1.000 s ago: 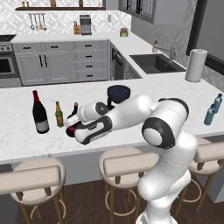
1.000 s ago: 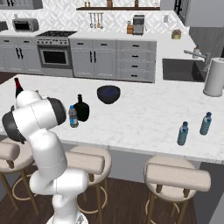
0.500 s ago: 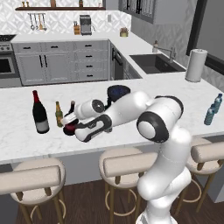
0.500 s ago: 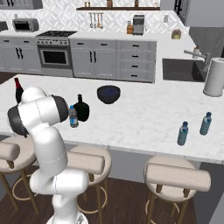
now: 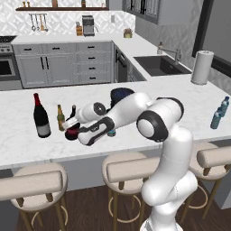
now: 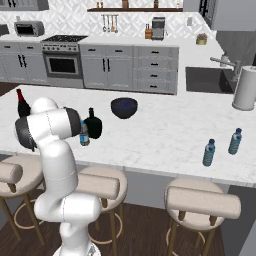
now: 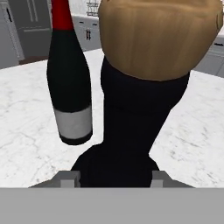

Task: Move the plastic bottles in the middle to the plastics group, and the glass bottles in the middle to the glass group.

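Note:
My gripper (image 5: 75,128) is shut on the red-labelled squat dark bottle (image 5: 70,132), low over the counter right beside the slim amber bottle (image 5: 60,118) and the tall wine bottle (image 5: 40,115). In the hand view the held bottle (image 7: 133,127), tan cork on top, stands between my fingertips (image 7: 70,177), with the wine bottle (image 7: 69,83) just left of it. The all-black squat bottle (image 6: 93,125) and the small blue-capped water bottle (image 6: 84,134) stand together mid-counter. Two plastic water bottles (image 6: 209,152) (image 6: 234,141) stand at the far right.
A dark blue bowl (image 6: 124,107) sits behind the middle bottles. A paper towel roll (image 6: 245,88) stands by the sink (image 5: 158,65). Bar stools (image 5: 131,169) line the counter's front edge.
The arm has carried the red-labelled bottle a little to the left, closer to the amber and wine bottles. The other bottles have stayed put.

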Available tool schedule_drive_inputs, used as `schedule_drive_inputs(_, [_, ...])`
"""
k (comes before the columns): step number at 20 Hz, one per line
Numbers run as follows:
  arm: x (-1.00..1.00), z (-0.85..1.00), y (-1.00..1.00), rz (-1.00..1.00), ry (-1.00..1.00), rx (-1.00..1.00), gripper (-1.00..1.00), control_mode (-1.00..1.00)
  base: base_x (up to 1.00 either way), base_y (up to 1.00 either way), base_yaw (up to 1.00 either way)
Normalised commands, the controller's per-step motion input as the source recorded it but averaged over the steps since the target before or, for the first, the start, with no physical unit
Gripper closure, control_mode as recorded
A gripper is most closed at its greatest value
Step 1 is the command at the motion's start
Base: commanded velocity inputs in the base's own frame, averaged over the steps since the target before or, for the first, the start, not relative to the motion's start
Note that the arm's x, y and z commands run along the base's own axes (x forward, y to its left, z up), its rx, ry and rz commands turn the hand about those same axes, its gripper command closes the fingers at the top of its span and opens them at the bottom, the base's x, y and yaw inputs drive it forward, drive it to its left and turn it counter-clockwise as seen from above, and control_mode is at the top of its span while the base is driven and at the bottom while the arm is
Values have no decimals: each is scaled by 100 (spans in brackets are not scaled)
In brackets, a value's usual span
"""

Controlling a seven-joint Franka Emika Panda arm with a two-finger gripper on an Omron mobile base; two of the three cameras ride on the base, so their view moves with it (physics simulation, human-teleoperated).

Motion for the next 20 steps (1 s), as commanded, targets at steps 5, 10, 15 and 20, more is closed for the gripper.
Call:
schedule_drive_inputs(5, [0,-50,0,0,0,0,100,-100,0,0,0])
schedule_drive_inputs(10, [1,-22,5,0,-1,0,100,-100,0,0,0])
schedule_drive_inputs(15, [9,0,22,0,-3,0,100,-100,0,0,0])
schedule_drive_inputs(20, [1,0,4,0,0,0,-100,-100,0,0,0])
